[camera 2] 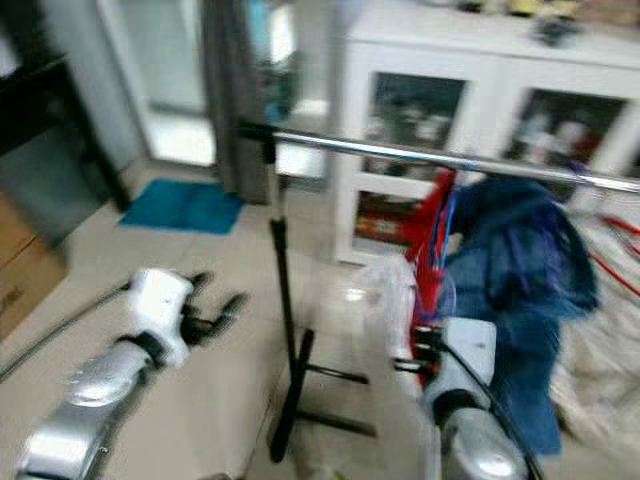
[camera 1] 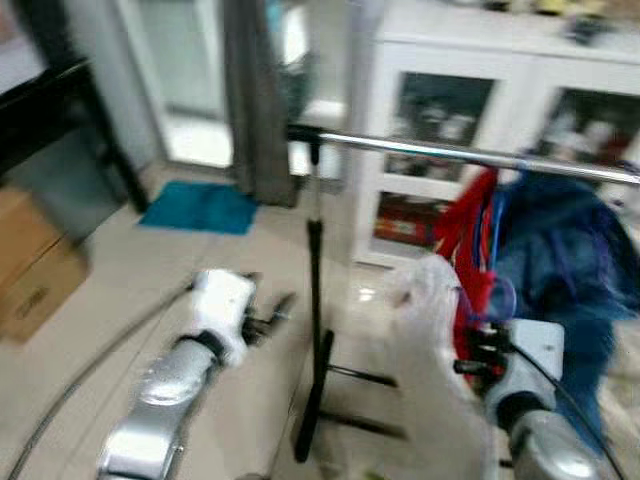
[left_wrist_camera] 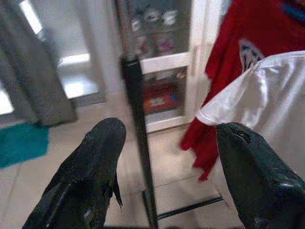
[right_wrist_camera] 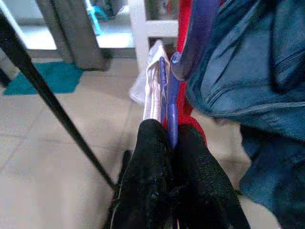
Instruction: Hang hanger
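Holding the purple hanger (right_wrist_camera: 170, 102) in my right claw (right_wrist_camera: 172, 143) right now, fingers squeezed tight on it, with a white shirt (camera 1: 440, 370) draped on the hanger and dangling in front of my right arm. I'm using the clothes rack (camera 1: 314, 300) as my reference for everything, so here goes. The hanger and shirt are sitting below the rack's silver rail (camera 1: 440, 150), not on it yet, just right of the rack's black upright pole. Everything's a bit blurry in my head cameras, so I'm not going into fine detail.

Already hanging from the rail, past my shirt on the right side, I'm seeing a red shirt (camera 1: 470, 235) and a blue denim jacket (camera 1: 560, 270) bunched close together. The red one is just behind my white one.

My left claw (left_wrist_camera: 167, 167) is hovering low on the left of the rack's pole, fingers spread wide and gripping nothing. Looking along it, the pole is running right up between the two fingers.

Behind the rack there's a white cabinet (camera 1: 470, 110) with glass doors. Off to the rack's left I'm seeing a grey curtain (camera 1: 255, 100), a teal mat (camera 1: 200, 208) on the floor, and a cardboard box (camera 1: 30, 265) further out.
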Robot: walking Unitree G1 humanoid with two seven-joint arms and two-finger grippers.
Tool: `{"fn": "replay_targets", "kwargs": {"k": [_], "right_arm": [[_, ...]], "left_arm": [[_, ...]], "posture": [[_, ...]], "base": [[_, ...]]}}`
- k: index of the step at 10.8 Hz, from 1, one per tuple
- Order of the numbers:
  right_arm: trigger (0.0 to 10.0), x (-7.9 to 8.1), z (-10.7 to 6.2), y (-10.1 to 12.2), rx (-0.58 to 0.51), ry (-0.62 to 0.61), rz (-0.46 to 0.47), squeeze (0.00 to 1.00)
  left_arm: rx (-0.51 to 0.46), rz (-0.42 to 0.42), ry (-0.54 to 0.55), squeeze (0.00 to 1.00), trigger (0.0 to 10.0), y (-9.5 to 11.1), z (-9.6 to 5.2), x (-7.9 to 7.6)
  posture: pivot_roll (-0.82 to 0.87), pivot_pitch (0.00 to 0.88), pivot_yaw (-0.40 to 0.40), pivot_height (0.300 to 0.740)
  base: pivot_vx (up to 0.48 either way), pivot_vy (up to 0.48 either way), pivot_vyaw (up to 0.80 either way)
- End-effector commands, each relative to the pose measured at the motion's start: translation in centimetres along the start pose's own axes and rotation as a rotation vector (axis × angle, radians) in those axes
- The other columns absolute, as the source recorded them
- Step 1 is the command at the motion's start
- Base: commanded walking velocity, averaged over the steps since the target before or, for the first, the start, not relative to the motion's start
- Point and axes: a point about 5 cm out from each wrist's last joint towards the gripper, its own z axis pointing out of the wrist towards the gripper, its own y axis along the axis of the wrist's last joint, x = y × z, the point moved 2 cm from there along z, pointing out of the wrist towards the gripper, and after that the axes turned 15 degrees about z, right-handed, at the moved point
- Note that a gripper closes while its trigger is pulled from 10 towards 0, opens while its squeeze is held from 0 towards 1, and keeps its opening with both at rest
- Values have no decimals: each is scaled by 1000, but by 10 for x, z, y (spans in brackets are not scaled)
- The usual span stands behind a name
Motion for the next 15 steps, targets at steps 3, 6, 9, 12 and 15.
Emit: {"fn": "replay_targets", "kwargs": {"k": [3, 6, 9, 12, 15], "right_arm": [[10000, 17, -3, 7, -39, 109, -121, 0], [10000, 38, 2, 7, -15, 330, -115, 0], [10000, 63, 13, 8, 86, 545, -85, 0], [10000, 94, 32, 27, 34, 634, -77, 0], [10000, 95, 55, 36, 14, 510, -111, 0]], "left_arm": [[5, 27, 17, 0, 10000, -1, -5, 4], [14, 41, 27, 0, 10000, 0, -10, 5], [18, 72, 40, 0, 10000, 4, -9, 6], [15, 77, 66, 0, 10000, 6, -6, 11], [11, 79, 96, 0, 10000, 9, -4, 17]], "posture": [[-118, 39, -21, 740], [-112, 41, -31, 740], [-97, 31, -40, 740], [-93, 19, -45, 740], [-81, 22, -59, 740]], "base": [[0, 0, 0], [0, 0, 0], [0, 0, 0], [0, 0, 0], [0, 0, 0]]}}
